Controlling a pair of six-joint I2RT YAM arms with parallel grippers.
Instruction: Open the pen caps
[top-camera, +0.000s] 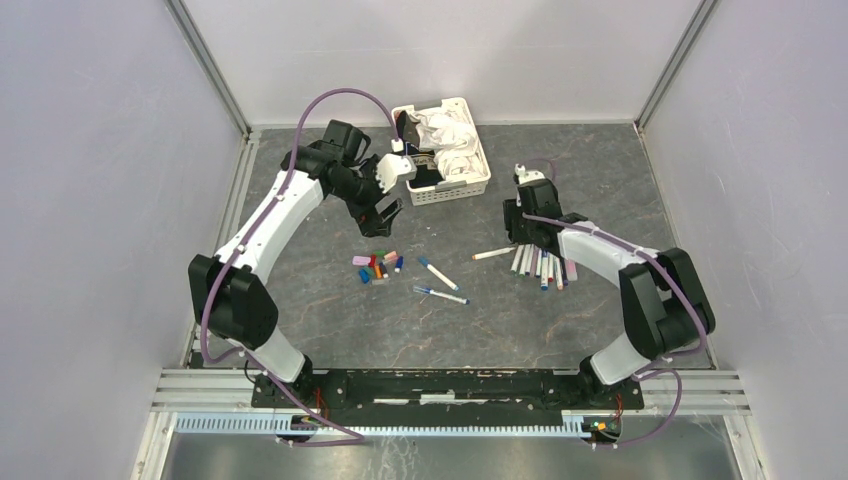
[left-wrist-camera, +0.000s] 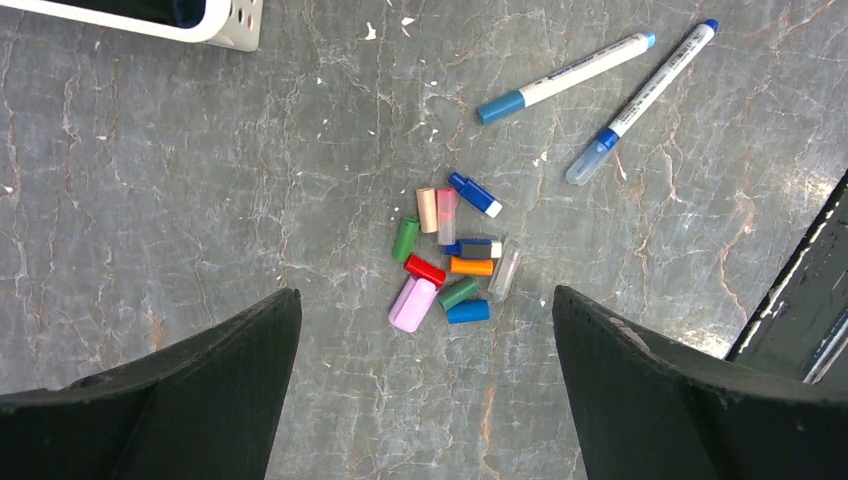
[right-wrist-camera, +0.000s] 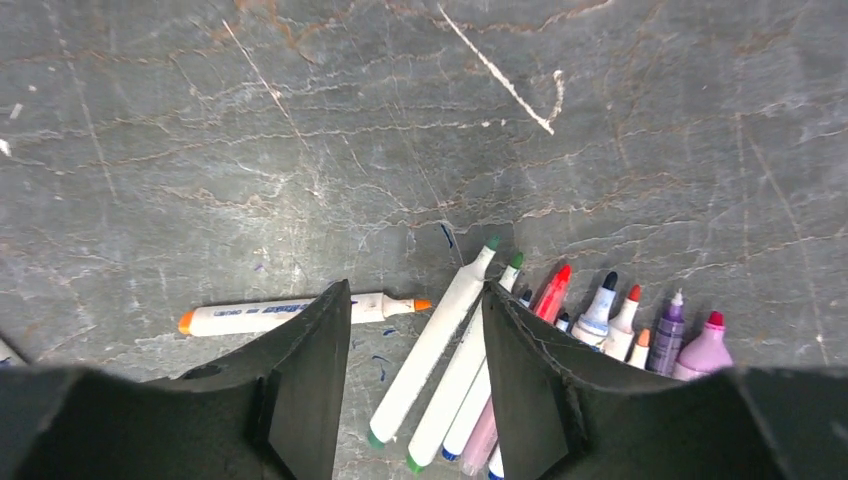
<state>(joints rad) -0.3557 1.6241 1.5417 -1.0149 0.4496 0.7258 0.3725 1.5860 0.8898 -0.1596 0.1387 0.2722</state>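
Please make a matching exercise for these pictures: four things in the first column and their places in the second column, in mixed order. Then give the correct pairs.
Things
1. pile of pen caps
2. white basket
3. orange-tipped pen
4. two blue pens

Places
A. far side of the table
B. alone, just left of the row of uncapped pens
C. nearest the open left gripper
D. between the caps and the row

Pairs: 1-C, 2-A, 3-B, 4-D

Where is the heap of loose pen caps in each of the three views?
Top external: the pen caps lie left of centre, on the table.
Left wrist: middle of the picture.
Right wrist: not in it.
Shared landmark: two blue pens beside them, in the top and left wrist views.
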